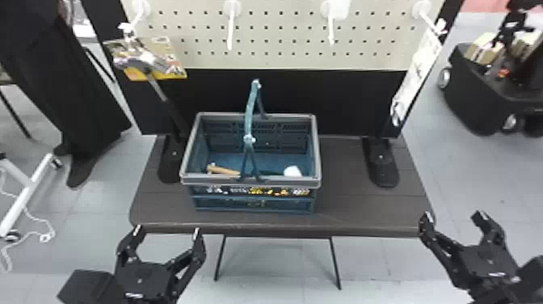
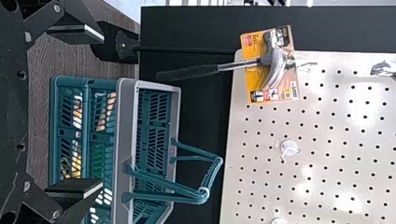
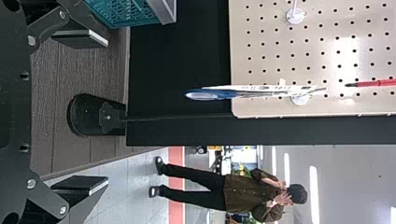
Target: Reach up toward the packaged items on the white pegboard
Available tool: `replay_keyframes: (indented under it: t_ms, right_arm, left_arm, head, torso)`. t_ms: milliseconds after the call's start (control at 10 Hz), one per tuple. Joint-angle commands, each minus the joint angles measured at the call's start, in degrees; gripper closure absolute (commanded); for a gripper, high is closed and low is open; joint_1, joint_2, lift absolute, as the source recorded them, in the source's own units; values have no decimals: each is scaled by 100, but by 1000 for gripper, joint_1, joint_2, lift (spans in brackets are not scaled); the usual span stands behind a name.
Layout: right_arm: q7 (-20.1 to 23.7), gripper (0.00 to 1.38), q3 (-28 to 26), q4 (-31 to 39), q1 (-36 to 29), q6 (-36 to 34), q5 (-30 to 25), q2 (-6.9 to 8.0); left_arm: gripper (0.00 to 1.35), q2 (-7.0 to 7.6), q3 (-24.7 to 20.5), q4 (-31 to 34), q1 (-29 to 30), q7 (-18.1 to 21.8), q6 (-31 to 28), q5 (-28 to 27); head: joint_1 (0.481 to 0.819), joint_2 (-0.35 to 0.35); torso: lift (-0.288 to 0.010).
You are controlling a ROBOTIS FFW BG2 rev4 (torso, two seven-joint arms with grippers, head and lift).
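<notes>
"The white pegboard (image 1: 299, 34) is rising behind the worktop (image 1: 343, 206), with a black panel (image 1: 343, 101) showing below it. Where are the end effectors?"

"Both are hovering by the near edge. The left end effector (image 1: 167, 232) is holding its fingers wide apart and gripping nothing; the right end effector (image 1: 453, 218) is doing the same."

"And the packaged items?"

"The hammer (image 1: 163, 91), on its orange-yellow card (image 1: 175, 66), is hanging from a hook beyond and above the left one. A white package (image 1: 418, 68) is hanging beyond and above the right one, slightly inward. Neither end effector is touching them."

"What's standing in the way?"

"The basket (image 1: 283, 182) is sitting between the two end effectors, farther in, nearer the left one. Its teal handle (image 1: 251, 105) is sticking up, inward of the hammer. It's carrying a tan item (image 1: 224, 170) and a white one (image 1: 293, 171)."

"Anything else?"

"Black stand feet are resting beyond each end effector: one (image 1: 167, 161) beside the basket, the other (image 1: 381, 169) inward of the right end effector. Two white hooks are jutting out bare between the packages."
</notes>
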State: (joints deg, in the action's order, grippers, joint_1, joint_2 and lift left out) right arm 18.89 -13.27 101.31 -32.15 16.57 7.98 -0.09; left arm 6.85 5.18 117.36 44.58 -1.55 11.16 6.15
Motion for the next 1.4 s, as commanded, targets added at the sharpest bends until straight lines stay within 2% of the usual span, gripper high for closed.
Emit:
replay_keyframes:
  t_ms: [0,400,600,800,1000,1200,1300]
  right_arm:
    - [0,251,0,2,12,-22,-7,14]
    - [0,248,0,44,49,-75,-25,14]
    - [53,243,0,297,123,-330,-42,14]
    - [352,248,0,761,320,-813,-34,14]
    - [800,248,-44,1253,701,-1402,-130,-132]
    - [1512,248,-325,1562,1353,-1956,-455,-123]
    - [1688,248,-404,1548,1698,-2052,-473,-158]
  left_arm:
    - [209,0,0,0,0,-4,0,0]
    - [209,0,0,0,0,-4,0,0]
    - [209,9,-9,0,12,-4,-8,0]
    - [209,53,0,0,24,-4,-26,9]
    - [209,114,26,14,12,-30,-35,35]
    - [209,193,44,28,-13,-92,-35,62]
    - [209,229,79,42,-37,-118,-52,70]
  head:
    - [819,8]
    - [819,8]
    - [819,8]
    - [819,8]
    - [819,8]
    - [819,8]
    - [819,8]
  torso:
    - [-100]
    - [-100]
    - [-100]
    - [-100]
    - [-100]
    - [-100]
    - [-100]
